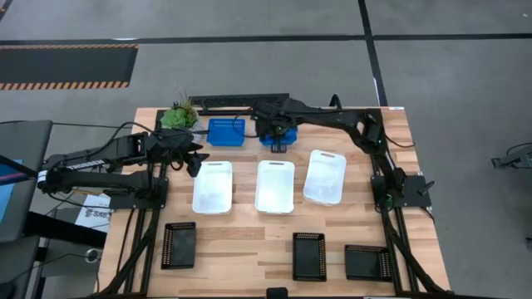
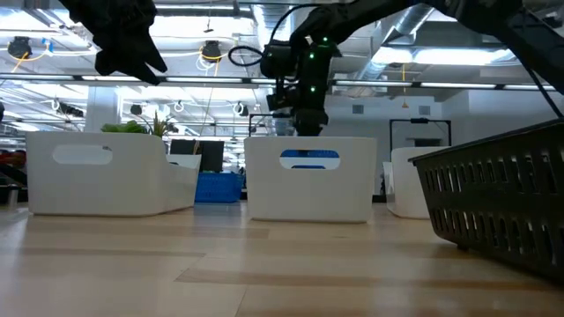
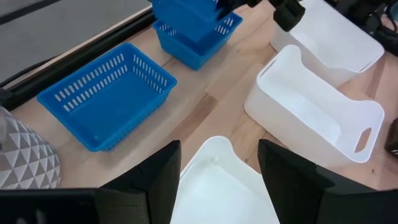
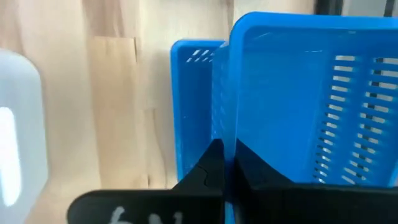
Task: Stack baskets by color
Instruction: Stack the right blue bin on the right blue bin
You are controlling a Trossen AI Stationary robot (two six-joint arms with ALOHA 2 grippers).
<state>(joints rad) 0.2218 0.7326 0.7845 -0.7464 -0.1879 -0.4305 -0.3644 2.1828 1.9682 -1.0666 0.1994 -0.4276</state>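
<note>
**A:** What have you got in hand?

**Me:** My right gripper (image 4: pixel 227 163) is pinched tight on the thin wall of a blue perforated plastic basket (image 4: pixel 311 93). I hold it raised and tilted over a second blue slotted basket (image 3: pixel 196 43) near the table's far edge. The third blue basket (image 1: pixel 226 131) sits flat just beside, next to a small green potted plant (image 1: pixel 178 115).

**A:** How does it handle?

**Me:** I'd judge it light and fairly stiff, though the slotted wall is thin and smooth, so it could pivot or slip in a one-wall pinch. Taking it mid-rim, as I have, seems best to keep it level for nesting.

**A:** And your arms?

**Me:** My right arm reaches far across from its base on the right side, wrist turned down over the blue pair. My left gripper (image 3: pixel 217 180) hangs with its fingers spread, holding nothing, above the leftmost of three white smooth-walled plastic baskets (image 1: pixel 213 186); the other two white ones (image 1: pixel 275 184) lie in the same row, apart.

**A:** The black ones?

**Me:** Three black mesh baskets (image 1: pixel 308 255) lie separate along the near edge of the wooden table (image 1: pixel 241 249), unstacked.
</note>
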